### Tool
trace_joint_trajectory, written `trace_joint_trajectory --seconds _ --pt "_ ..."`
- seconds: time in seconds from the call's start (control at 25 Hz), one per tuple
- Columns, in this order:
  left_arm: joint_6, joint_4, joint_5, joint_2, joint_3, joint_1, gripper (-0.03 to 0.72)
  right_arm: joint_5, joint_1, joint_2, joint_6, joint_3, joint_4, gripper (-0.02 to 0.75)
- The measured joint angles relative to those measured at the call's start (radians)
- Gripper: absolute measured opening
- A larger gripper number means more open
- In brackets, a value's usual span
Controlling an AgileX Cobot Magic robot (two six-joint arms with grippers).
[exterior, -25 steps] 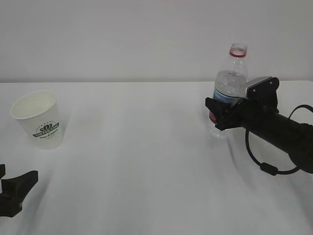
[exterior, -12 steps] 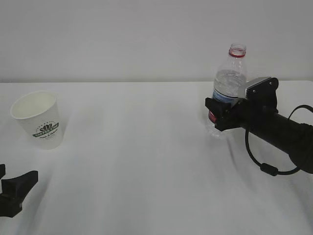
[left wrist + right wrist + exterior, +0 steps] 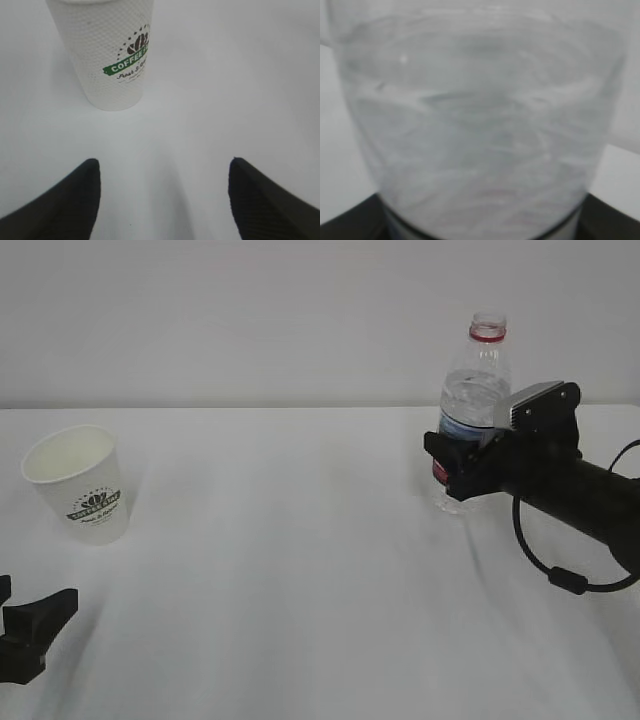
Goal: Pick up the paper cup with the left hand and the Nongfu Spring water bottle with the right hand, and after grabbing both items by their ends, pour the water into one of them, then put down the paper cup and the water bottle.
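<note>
The paper cup (image 3: 80, 485), white with a green logo, stands upright at the far left; the left wrist view shows the paper cup (image 3: 112, 55) ahead of the jaws and apart from them. My left gripper (image 3: 38, 632) (image 3: 162, 170) sits low at the near left, open and empty. The Nongfu Spring water bottle (image 3: 475, 390), clear, with a red neck ring and no cap, stands upright at the right. My right gripper (image 3: 455, 465) is shut on its lower body. The bottle (image 3: 480, 125) fills the right wrist view, and only dark finger edges show at that view's bottom corners.
A plain white table (image 3: 300, 540) runs back to a white wall. Nothing else stands on it between cup and bottle. The right arm's black cable (image 3: 560, 575) loops down near the table at the right.
My right gripper closed a little on the bottle, and bottle and gripper moved slightly up and to the right together. The left gripper and the cup stayed still.
</note>
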Motion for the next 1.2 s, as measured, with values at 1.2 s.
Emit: trace_joint_trajectory --seconds 1.2 --pt "0.001 0.004 0.0 0.0 0.0 0.0 0.579 0.004 0.0 -0.41 -0.002 0.396 -0.023 0.451"
